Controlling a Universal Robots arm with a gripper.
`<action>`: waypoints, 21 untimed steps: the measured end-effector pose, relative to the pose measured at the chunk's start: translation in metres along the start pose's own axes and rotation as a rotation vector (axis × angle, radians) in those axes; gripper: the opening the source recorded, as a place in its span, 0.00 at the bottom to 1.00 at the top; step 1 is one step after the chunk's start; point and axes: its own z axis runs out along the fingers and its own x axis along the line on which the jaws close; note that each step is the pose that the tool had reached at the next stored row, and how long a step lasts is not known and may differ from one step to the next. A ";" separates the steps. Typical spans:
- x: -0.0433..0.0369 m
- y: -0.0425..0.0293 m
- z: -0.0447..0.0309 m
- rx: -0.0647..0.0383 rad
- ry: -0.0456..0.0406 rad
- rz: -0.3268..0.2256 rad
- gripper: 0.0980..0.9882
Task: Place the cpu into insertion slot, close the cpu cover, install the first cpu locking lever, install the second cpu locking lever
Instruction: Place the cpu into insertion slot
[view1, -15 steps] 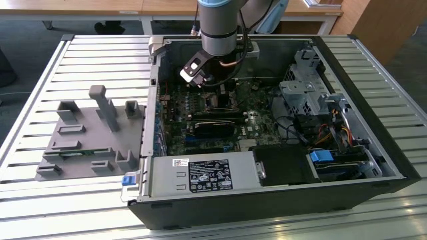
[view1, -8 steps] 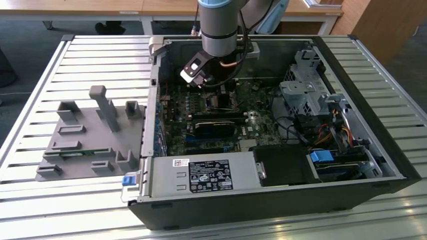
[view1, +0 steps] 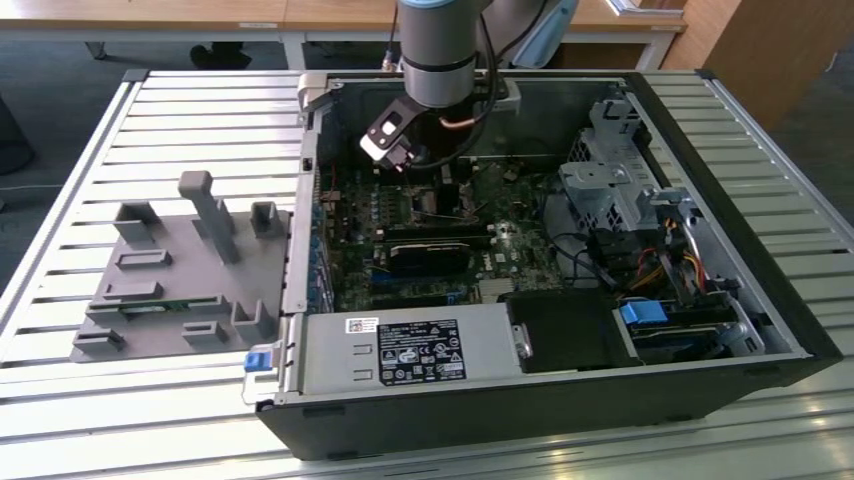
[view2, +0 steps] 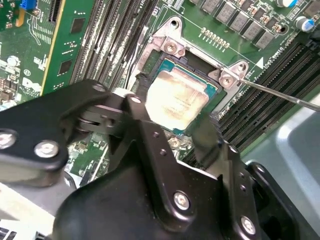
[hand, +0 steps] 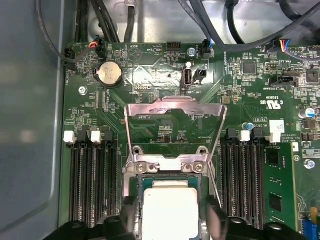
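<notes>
The cpu (hand: 170, 202), a square chip with a silvery top (view2: 177, 97), lies level within the insertion slot (hand: 170, 171), whose silver rim and dark frame border it on the green board. My gripper (hand: 170, 222) is open around the cpu, one black finger (hand: 128, 216) beside each of two opposite edges; the other finger (view2: 206, 134) shows in the second wrist view. Whether the chip is fully seated I cannot tell. The cpu cover (hand: 172, 111), a silver frame with a cut-out middle, is swung back open beyond the slot. A thin locking lever (view2: 280, 93) sticks out beside the slot. In the exterior view the gripper (view1: 404, 160) hangs inside the open computer case.
Long black memory slots (hand: 90, 185) run along both sides of the insertion slot. The case (view1: 747, 330) holds a labelled grey power supply (view1: 400, 352), a drive cage (view1: 614, 190) and cables. A grey fixture tray (view1: 174, 270) lies on the slatted table at the exterior view's left.
</notes>
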 end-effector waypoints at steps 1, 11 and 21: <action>0.0000 0.0001 -0.0010 0.000 0.0000 0.000 0.63; -0.0001 0.0016 -0.0059 0.008 -0.0001 0.000 0.16; -0.0001 0.0020 -0.0085 0.009 -0.0001 0.000 0.01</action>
